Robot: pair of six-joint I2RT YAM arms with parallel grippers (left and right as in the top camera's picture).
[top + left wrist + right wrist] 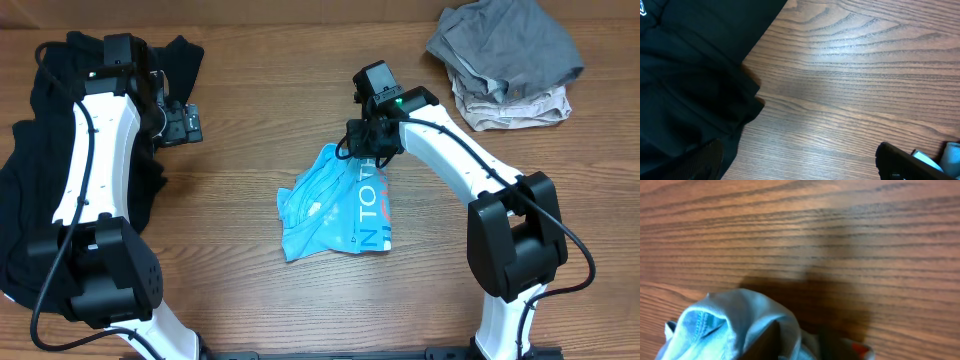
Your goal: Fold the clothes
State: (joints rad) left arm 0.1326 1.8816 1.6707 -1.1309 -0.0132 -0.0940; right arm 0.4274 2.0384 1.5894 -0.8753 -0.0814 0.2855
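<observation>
A: Where is the T-shirt?
B: Mid-table, crumpled in a heap, its lettering partly up. It isn't folded yet.
A: And the right gripper?
B: At the heap's far edge. Its fingers stand narrow with blue cloth bunched between them, so I judge it a pinch on the T-shirt.
A: What can go wrong?
B: It looks like a bunch, not one clean edge. On a lift, several layers may come up together, and the T-shirt would hang twisted rather than spread flat. A shallow bite could also slip off such soft cloth.
A: The left gripper?
B: Wide open and holding nothing. It is over bare table, just beside the black shirt and well apart from the T-shirt. One arm alone may drag the heap rather than open it.
A: Anything else near?
B: The grey pile lies at the far right; a wide swing could catch it.
</observation>
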